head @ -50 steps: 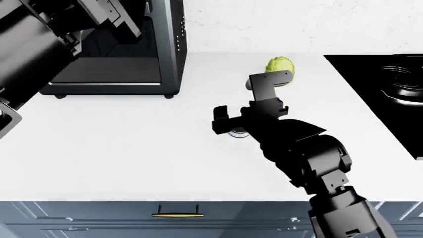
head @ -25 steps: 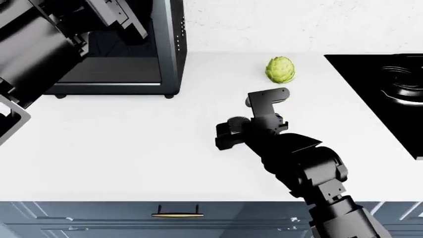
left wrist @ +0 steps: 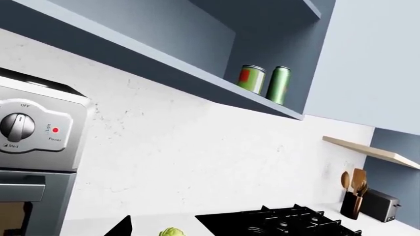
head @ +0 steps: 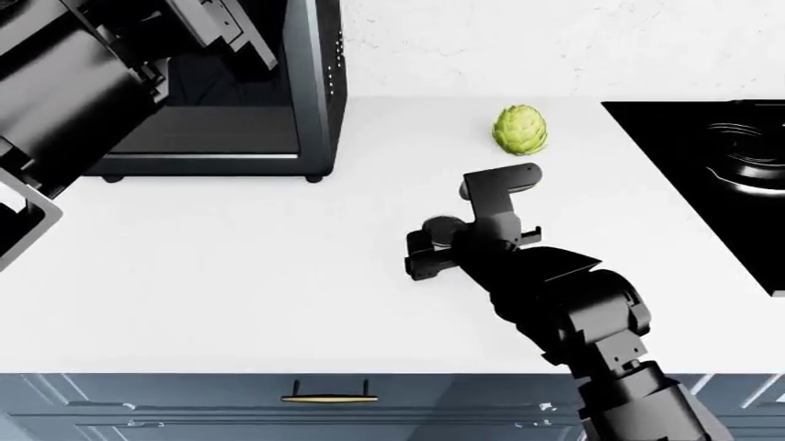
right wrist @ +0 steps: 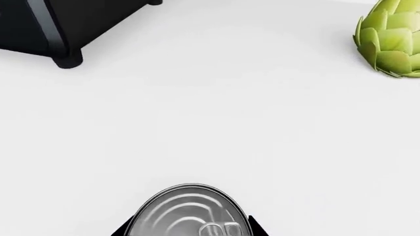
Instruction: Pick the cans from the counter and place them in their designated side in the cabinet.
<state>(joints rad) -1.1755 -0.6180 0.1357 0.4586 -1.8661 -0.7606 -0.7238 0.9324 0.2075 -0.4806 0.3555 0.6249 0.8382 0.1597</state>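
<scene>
A short flat can [right wrist: 189, 214] with a silver pull-tab lid sits between my right gripper's [right wrist: 189, 232] fingers, which press on its two sides. In the head view the can [head: 439, 226] shows as a dark disc over the white counter [head: 245, 266], between the right gripper's fingers. Two upright cans stand on the open cabinet shelf in the left wrist view: one green with a red patch and silver top [left wrist: 251, 78], one plain green [left wrist: 279, 84]. My left arm is raised at the head view's upper left; only one dark fingertip [left wrist: 121, 228] shows.
A green artichoke [head: 520, 129] lies on the counter behind the right gripper. A black countertop oven [head: 209, 129] stands at the back left. The black stovetop [head: 723, 175] is at the right. A utensil holder [left wrist: 351, 204] and toaster [left wrist: 384, 206] stand past the stove.
My right gripper has drawn back from the artichoke towards me and settled around the short can. The left arm has shifted slightly.
</scene>
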